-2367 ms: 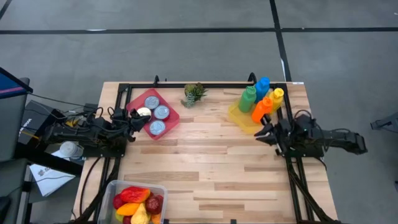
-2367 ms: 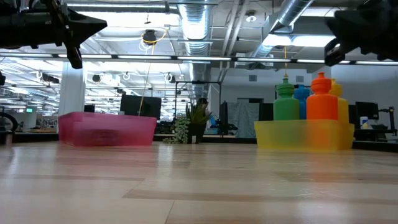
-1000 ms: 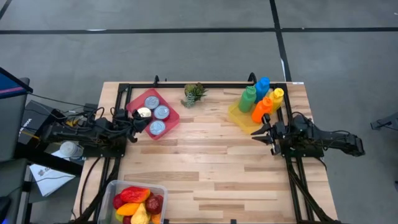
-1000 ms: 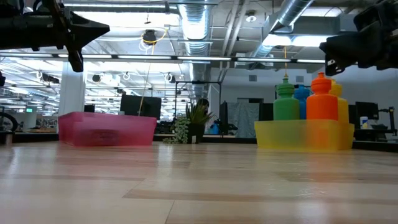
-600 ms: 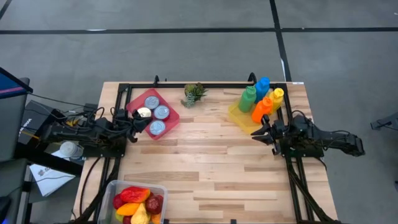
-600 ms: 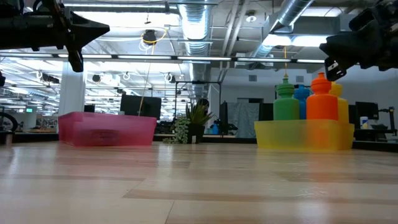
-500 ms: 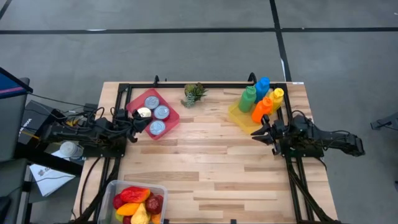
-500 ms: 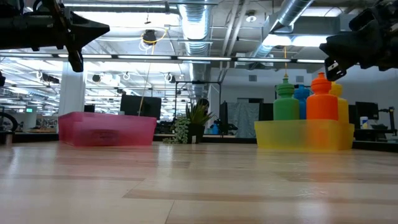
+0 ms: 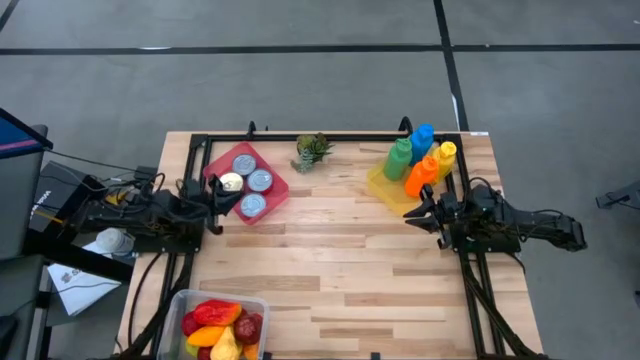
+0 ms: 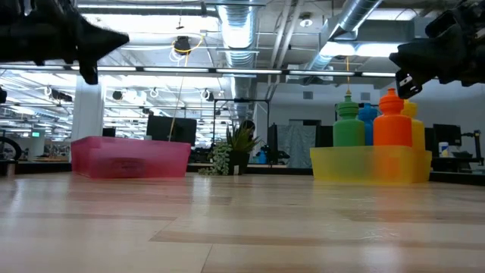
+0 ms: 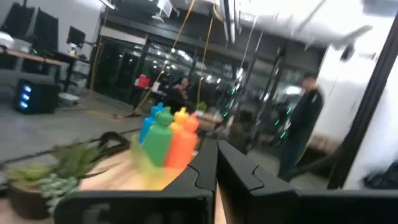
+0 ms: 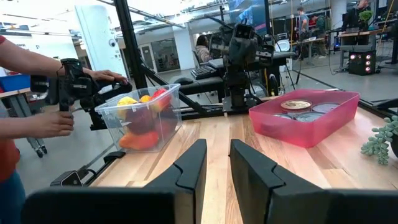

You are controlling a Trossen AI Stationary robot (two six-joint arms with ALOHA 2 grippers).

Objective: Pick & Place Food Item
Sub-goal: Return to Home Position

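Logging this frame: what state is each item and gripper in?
Bin: upright, holds fruit.
Pink tray: holds cans.
Yellow tray: holds bottles, upright, capped.
Plant: upright.
Left gripper: fingers shut, empty.
Right gripper: fingers open, empty.

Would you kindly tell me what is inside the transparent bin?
The transparent bin holds a pile: a red mango on top, a yellow pear, dark red pieces. Anything beneath them is covered.

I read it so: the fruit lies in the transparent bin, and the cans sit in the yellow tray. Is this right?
Only the tray is wrong: the high view shows the cans in the pink tray. The fruit does lie in the transparent bin.
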